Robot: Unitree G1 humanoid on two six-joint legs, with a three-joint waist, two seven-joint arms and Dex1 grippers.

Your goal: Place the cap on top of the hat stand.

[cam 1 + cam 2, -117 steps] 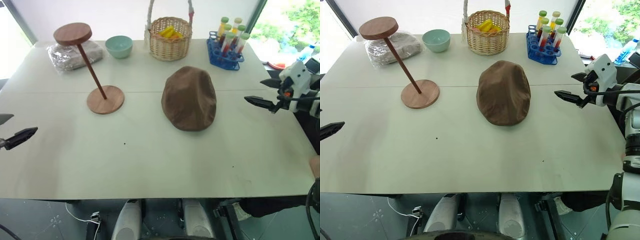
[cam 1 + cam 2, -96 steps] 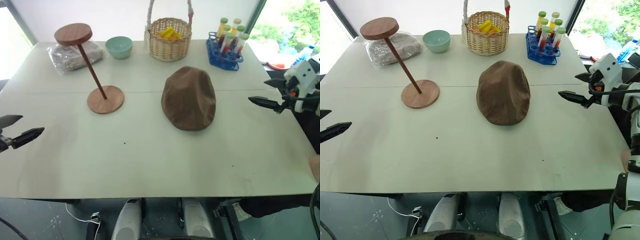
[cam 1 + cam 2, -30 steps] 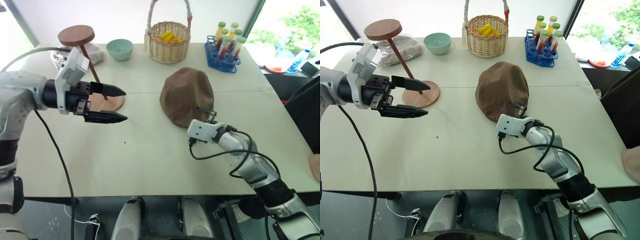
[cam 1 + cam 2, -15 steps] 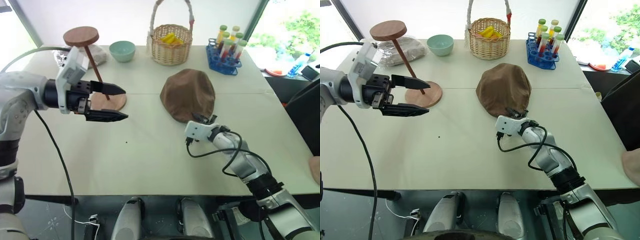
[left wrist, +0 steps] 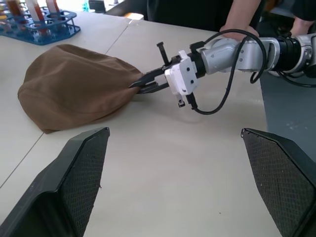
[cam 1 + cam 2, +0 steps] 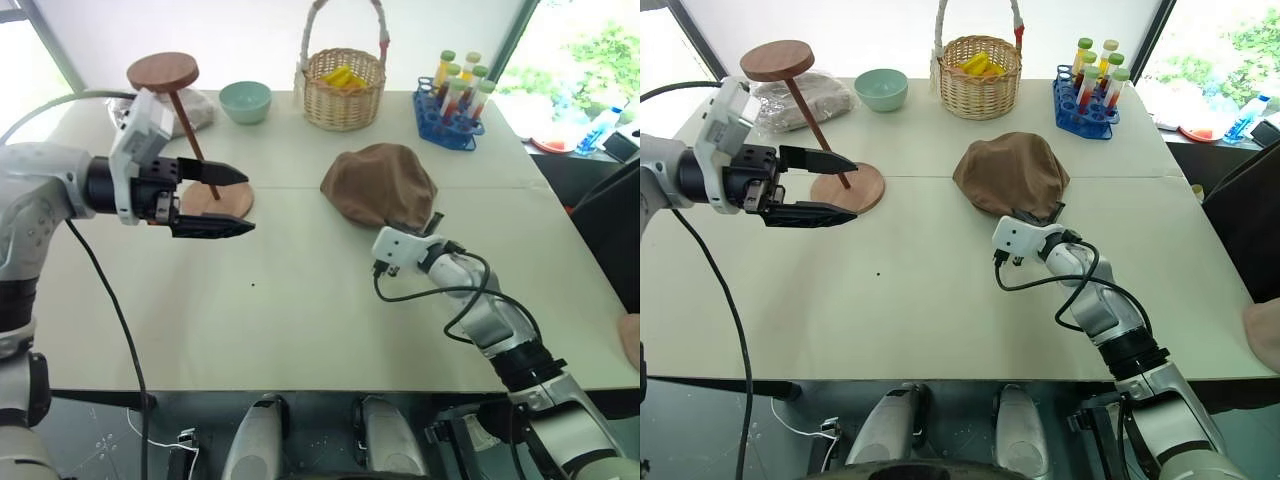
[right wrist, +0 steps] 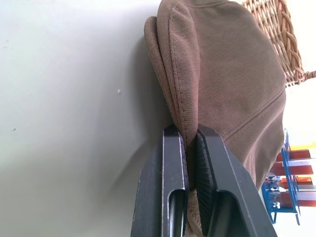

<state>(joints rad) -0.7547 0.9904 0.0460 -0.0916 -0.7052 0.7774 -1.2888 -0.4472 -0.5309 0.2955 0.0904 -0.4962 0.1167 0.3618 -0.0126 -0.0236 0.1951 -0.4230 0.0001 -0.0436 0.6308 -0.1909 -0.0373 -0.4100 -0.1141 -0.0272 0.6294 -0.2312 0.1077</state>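
Cap (image 6: 378,183): on tabletop (image 6: 300,310), mid-right, near edge bunched up; basket (image 6: 343,85) & tube rack (image 6: 452,100) behind it
Right tool (image 7: 187,148): clamped on cap's near rim, fabric pinched betw. both fingers
Left tool (image 6: 236,203): jaws wide apart, empty, hovering just in front of stand's base
Stand (image 6: 178,125): far left, upright w/ slanted rod, top disc bare
Done: cap gripped
Left: lift cap, carry across to stand, set on disc, let go
Progress: early, approx first third

A pale table (image 6: 300,330) stands before a white wall (image 6: 230,35) — bright daylight comes through windows (image 6: 585,50) at the sides.
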